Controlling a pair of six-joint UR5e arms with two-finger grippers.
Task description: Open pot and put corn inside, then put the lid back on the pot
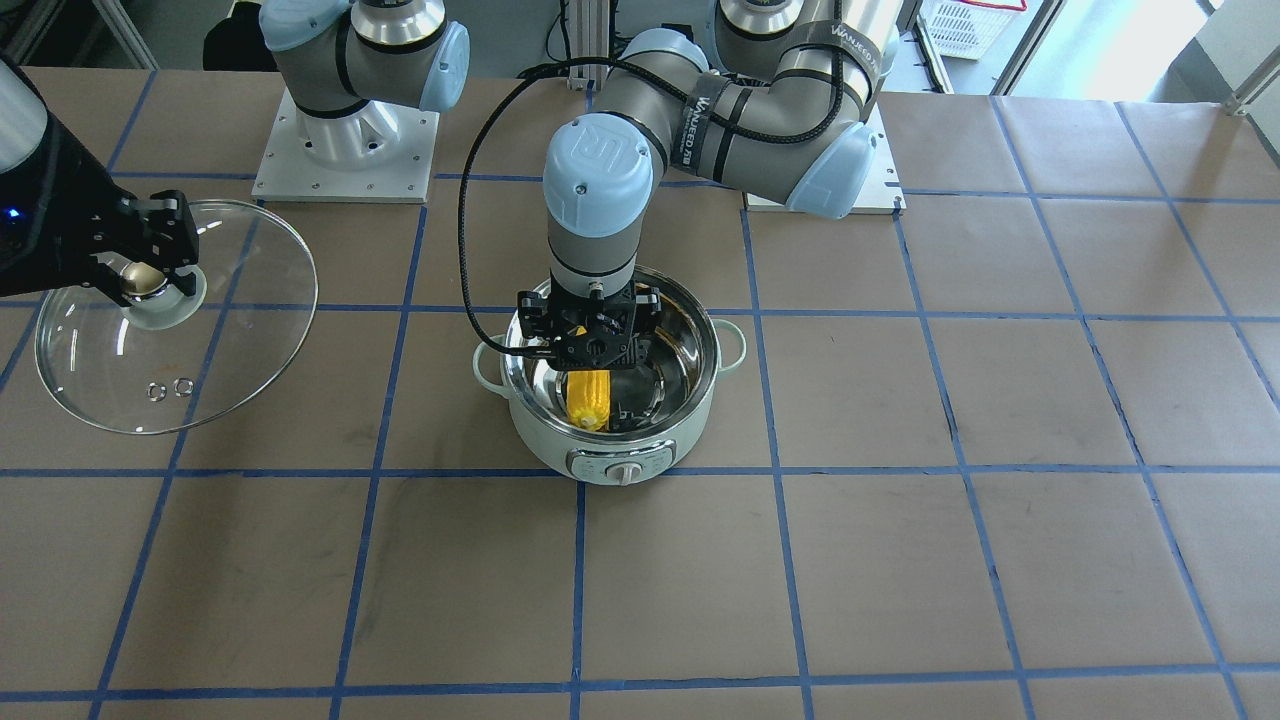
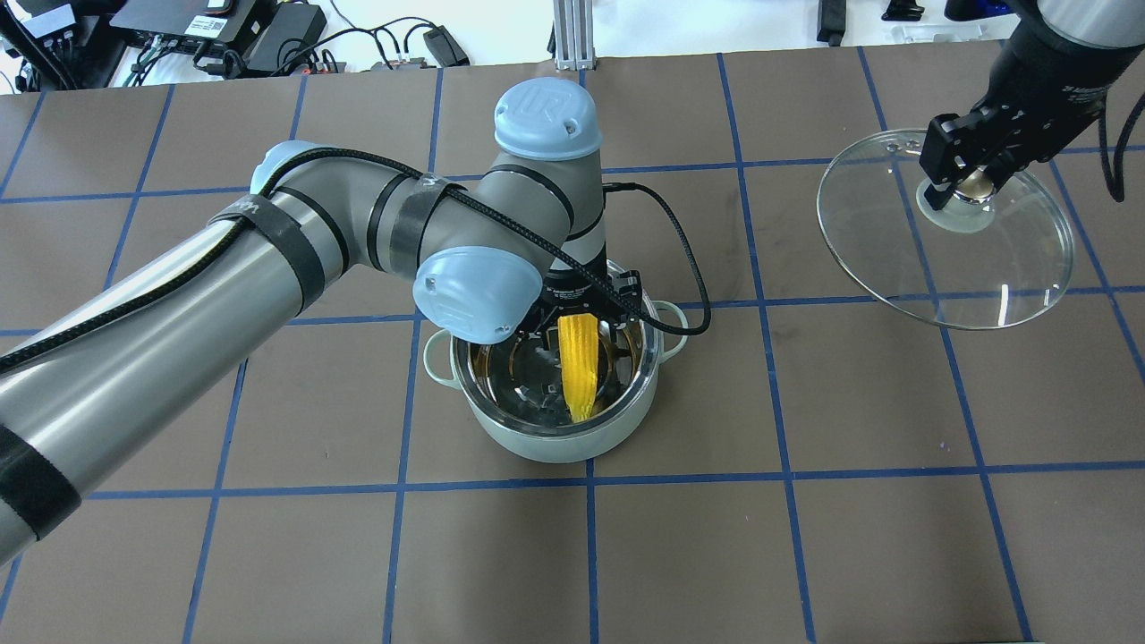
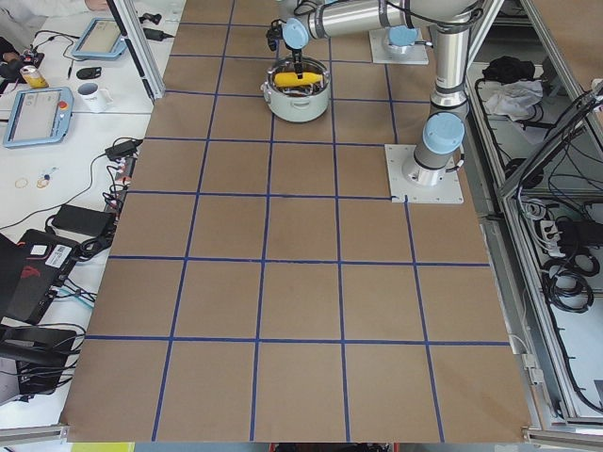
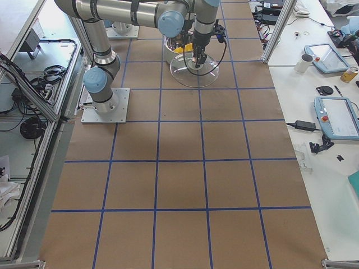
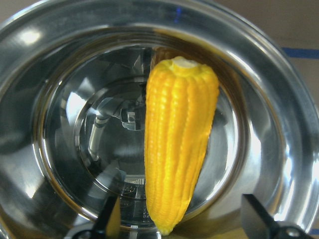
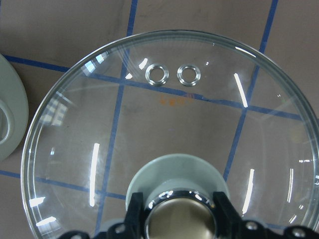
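Left wrist-mounted: corn (image 5: 179, 144) lies between left claw (image 5: 183, 216) tips

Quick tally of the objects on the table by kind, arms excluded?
Pot: 1
Corn cob: 1
Glass lid: 1
Total: 3

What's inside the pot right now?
The corn lies in the pot, alone on the steel floor; the open left gripper hovers above. The floor beneath the corn is hidden.
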